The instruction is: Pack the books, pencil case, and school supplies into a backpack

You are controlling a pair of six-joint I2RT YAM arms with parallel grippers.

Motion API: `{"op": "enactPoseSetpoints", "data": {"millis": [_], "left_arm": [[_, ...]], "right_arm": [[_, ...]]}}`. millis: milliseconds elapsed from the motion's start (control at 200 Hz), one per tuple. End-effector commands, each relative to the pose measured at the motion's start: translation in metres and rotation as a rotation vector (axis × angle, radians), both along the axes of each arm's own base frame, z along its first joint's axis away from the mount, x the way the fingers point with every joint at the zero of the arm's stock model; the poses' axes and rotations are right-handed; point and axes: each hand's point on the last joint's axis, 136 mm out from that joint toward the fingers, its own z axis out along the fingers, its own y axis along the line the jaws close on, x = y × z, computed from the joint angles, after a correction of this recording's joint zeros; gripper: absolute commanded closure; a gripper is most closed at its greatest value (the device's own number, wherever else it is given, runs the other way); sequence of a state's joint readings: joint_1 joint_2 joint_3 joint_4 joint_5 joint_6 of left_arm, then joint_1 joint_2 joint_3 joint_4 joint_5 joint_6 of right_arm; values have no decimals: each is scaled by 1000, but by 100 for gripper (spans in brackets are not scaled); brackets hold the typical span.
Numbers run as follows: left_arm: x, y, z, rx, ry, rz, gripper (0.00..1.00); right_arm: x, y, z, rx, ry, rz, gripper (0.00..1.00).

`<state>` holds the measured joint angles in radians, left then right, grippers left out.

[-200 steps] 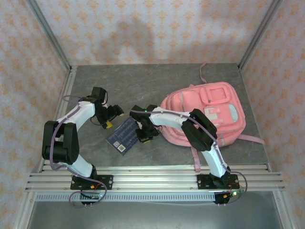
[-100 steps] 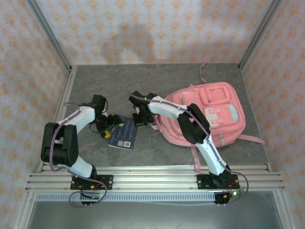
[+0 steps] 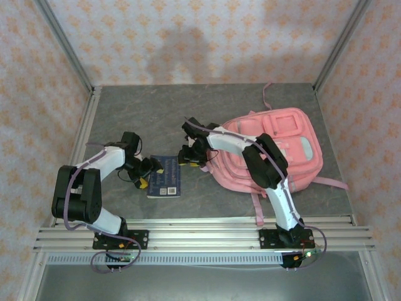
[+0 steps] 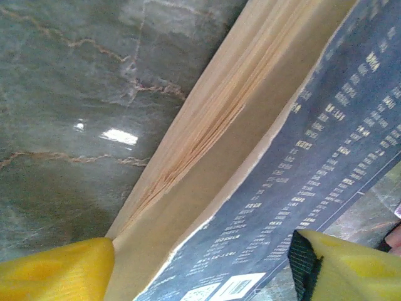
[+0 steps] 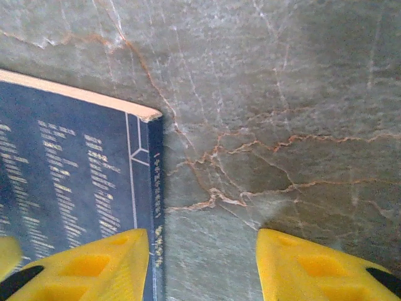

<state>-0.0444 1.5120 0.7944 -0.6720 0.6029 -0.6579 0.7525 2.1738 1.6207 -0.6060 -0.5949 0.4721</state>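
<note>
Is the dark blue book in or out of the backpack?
Out: the book is on the table, left of the backpack.

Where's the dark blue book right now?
In the top view, the dark blue book lies on the table left of the pink backpack, between the left gripper and the right gripper.

A dark blue book (image 3: 165, 184) with rows of pale print and a barcode lies flat near the near edge of the grey table (image 3: 156, 113), left of middle, while the pink backpack (image 3: 276, 147) lies pockets-up towards the right edge.
</note>
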Motion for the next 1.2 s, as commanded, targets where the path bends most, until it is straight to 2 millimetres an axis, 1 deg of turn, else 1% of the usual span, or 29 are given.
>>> {"op": "enactPoseSetpoints", "data": {"millis": [0,45,135,225,320,415,515,580,626,711,746,836,906,941,986,1036,1096,1146,1176,1191], "left_arm": [[-2,-2,-6,-1,13,-10,29],[-2,0,-7,9,18,-14,33],[-4,1,-12,18,31,-22,45],[-7,2,-18,24,52,-31,59],[-9,3,-25,32,68,-41,70],[-8,3,-30,33,80,-50,78],[-10,3,-35,34,98,-55,82],[-10,3,-37,34,106,-59,87],[-11,4,-39,37,113,-64,89],[-12,4,-40,39,121,-73,91],[-12,5,-39,44,123,-77,92],[-13,6,-39,49,127,-92,92],[-13,7,-37,54,126,-105,93],[-12,7,-35,56,124,-111,93],[-11,6,-33,51,120,-114,93],[-10,6,-31,50,112,-114,92],[-10,5,-26,44,98,-114,91],[-9,5,-19,47,82,-110,87],[-8,6,-13,51,67,-105,83],[-8,6,-10,53,60,-99,79]], "right_arm": [[-16,14,0,98,104,-56,52],[-16,18,-2,126,122,-70,53],[-15,25,-6,167,144,-91,53],[-17,29,-10,175,154,-75,53],[-23,33,-13,179,179,-48,53],[-30,34,-18,150,181,-14,53],[-36,39,-20,146,191,15,53],[-40,47,-15,185,207,25,53],[-39,54,-6,237,218,31,53],[-38,57,9,283,211,47,53],[-36,59,18,319,204,50,53],[-32,62,38,413,212,39,56],[-34,66,48,469,226,49,58],[-35,68,48,484,236,53,60],[-37,68,43,478,248,54,64],[-37,65,35,450,250,52,73],[-35,58,24,393,233,47,82],[-28,49,19,346,202,30,90],[-23,42,19,325,184,10,95],[-20,39,21,320,171,-2,97]]}}
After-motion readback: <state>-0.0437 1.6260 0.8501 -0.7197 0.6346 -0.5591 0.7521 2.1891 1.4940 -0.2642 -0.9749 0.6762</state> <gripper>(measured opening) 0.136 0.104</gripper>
